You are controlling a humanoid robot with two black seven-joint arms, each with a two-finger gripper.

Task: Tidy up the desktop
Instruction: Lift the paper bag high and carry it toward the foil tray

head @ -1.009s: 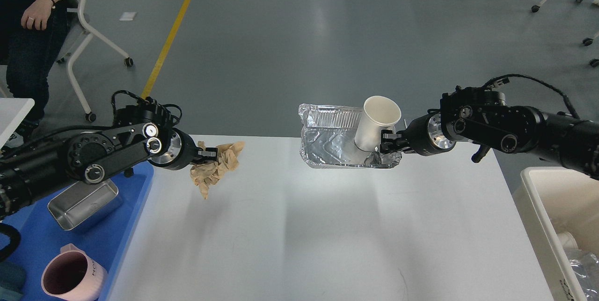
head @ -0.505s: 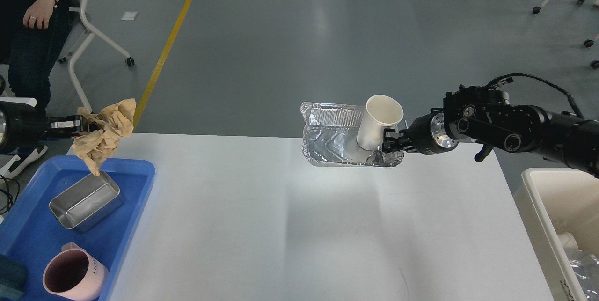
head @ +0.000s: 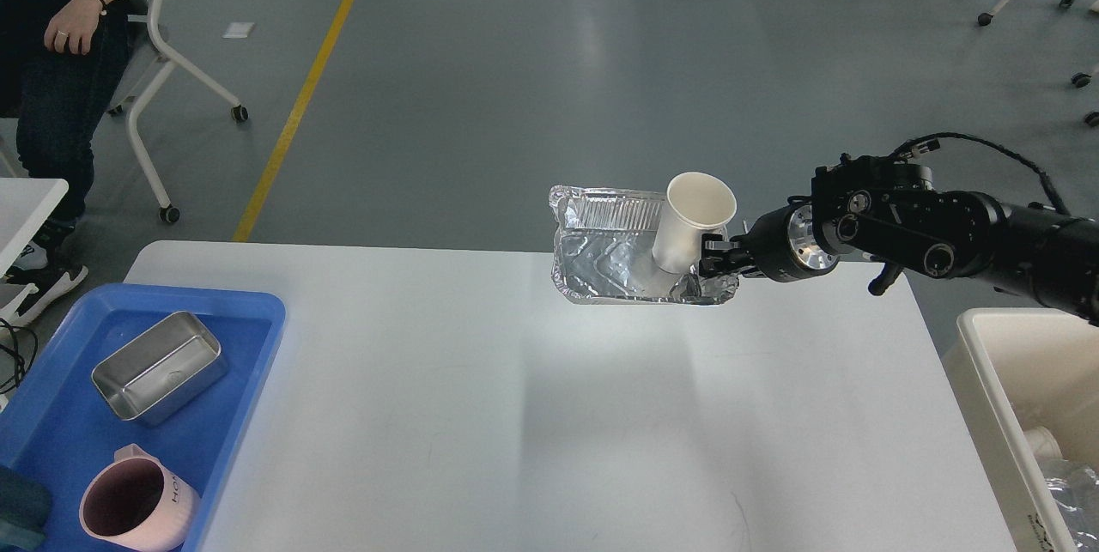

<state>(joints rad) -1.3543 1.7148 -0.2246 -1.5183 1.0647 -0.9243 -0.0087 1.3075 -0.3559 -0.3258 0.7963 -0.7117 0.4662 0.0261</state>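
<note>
The desktop (head: 532, 415) is a glossy white tabletop filling the lower middle of the head view. Above its far edge hangs a crumpled foil tray (head: 618, 264) with a white paper cup (head: 691, 221) standing tilted in its right end. My right gripper (head: 717, 264) comes in from the right and is shut on the foil tray's right rim, next to the cup's base. My left arm and its gripper are out of view.
A blue plastic tray (head: 258, 312) at the left holds a steel box (head: 159, 366) and a pink mug (head: 137, 511). A white bin (head: 979, 354) with trash stands at the right. A seated person (head: 60, 28) and a chair (head: 159, 63) are at the far left.
My left arm has swung out of view to the left, taking the crumpled brown paper with it. The right gripper with foil tray and cup has barely shifted.
</note>
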